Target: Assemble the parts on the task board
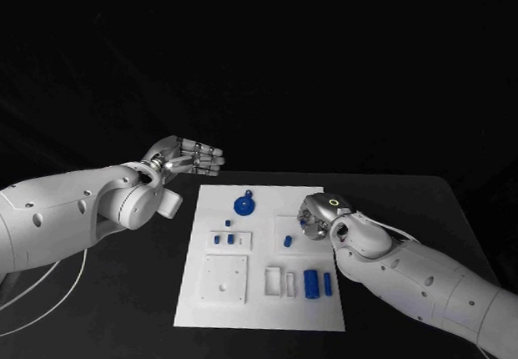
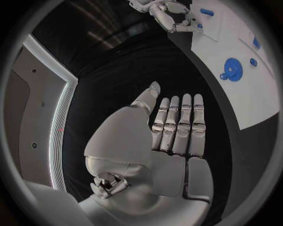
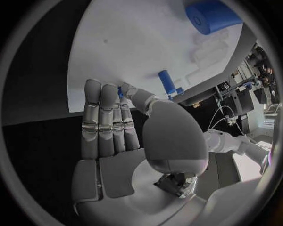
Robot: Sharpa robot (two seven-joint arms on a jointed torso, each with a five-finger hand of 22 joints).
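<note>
**Right hand at the board, left hand idle**

While the left hand [image 1: 189, 159] hangs over bare black table [image 1: 140, 304] off the far left corner of the task board [image 1: 261, 309], its fingers [image 2: 179, 125] lie straight and side by side, holding nothing. The right hand [image 1: 318, 220] is down on the board's right edge. Thumb and a fingertip [image 3: 125, 90] meet around a small blue part [image 3: 120, 92]; a pinch, by the look of it.

On the board: a round blue disc [image 1: 245, 204] toward the far end, two short blue pegs [image 1: 223, 239] standing mid-left, a blue piece [image 1: 288, 241] just beside the right hand, a larger blue cylinder [image 1: 313, 284] lower right, a smaller blue piece [image 1: 327, 282] just to its right.
</note>
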